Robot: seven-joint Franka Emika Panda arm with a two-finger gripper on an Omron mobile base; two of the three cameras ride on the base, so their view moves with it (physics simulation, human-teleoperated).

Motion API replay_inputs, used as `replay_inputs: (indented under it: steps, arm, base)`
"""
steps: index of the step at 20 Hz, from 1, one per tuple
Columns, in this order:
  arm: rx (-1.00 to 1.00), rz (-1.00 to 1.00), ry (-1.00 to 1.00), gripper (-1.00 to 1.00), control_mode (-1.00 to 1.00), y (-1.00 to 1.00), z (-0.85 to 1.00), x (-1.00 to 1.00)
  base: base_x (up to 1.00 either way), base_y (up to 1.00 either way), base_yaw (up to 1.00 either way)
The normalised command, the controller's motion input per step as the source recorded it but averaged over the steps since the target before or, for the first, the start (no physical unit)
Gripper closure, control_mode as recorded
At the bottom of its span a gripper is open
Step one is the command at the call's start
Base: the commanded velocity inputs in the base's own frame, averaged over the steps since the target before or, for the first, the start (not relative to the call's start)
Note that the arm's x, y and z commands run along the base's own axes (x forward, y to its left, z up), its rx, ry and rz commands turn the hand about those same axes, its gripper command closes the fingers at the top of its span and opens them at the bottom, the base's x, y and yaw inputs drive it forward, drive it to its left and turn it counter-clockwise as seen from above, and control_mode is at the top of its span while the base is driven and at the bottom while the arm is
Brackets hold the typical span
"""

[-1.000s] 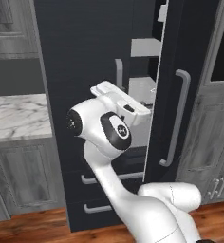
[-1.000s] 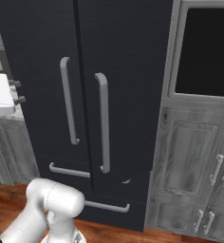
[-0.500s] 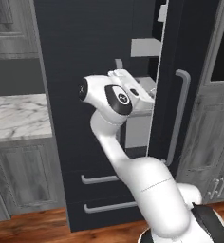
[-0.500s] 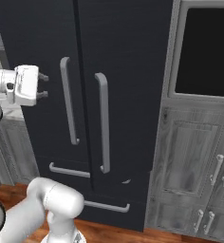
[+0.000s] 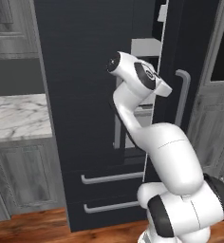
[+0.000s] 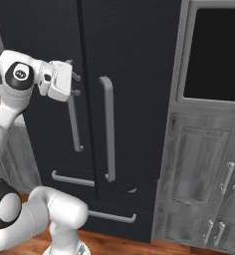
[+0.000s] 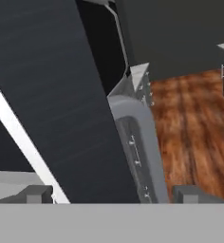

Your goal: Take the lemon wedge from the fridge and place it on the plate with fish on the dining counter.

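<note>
At the right door handle [image 6: 74,122] of the fridge [image 6: 129,60], the fingers [image 6: 76,84] stood spread before its upright bar, door ajar; lemon wedge presumably inside, hidden.

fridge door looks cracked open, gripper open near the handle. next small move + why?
Probably swing the right door wider. The fridge door stands only slightly ajar, showing a thin strip of shelves. The open gripper sits at the right door handle, gripping nothing, and no lemon is visible yet.

Arm raised, gripper [image 6: 76,84] level, jaws wide apart
</note>
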Motion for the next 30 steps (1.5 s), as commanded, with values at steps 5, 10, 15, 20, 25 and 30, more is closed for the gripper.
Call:
replay_inputs:
  steps: [5,10,15,20,25,30]
  arm:
    - [-0.06,0.01,0.05,-1.0,-1.0,0.04,-0.09,0.16]
    - [-0.08,0.0,0.03,-1.0,-1.0,0.08,-0.02,0.02]
    - [-0.02,0.0,0.05,-1.0,-1.0,0.0,0.0,0.43]
    - [0.0,0.0,0.09,-1.0,-1.0,-0.01,0.0,0.53]
    - [0.0,0.0,0.08,-1.0,-1.0,-0.01,-0.02,0.28]
    - [0.0,-0.1,0.11,-1.0,-1.0,-0.17,-0.21,-0.2]
  base:
    - [0.0,0.0,0.0]
    - [0.0,0.0,0.0]
    - [0.0,0.0,0.0]
    - [0.0,0.0,0.0]
    - [0.0,0.0,0.0]
    - [0.0,0.0,0.0]
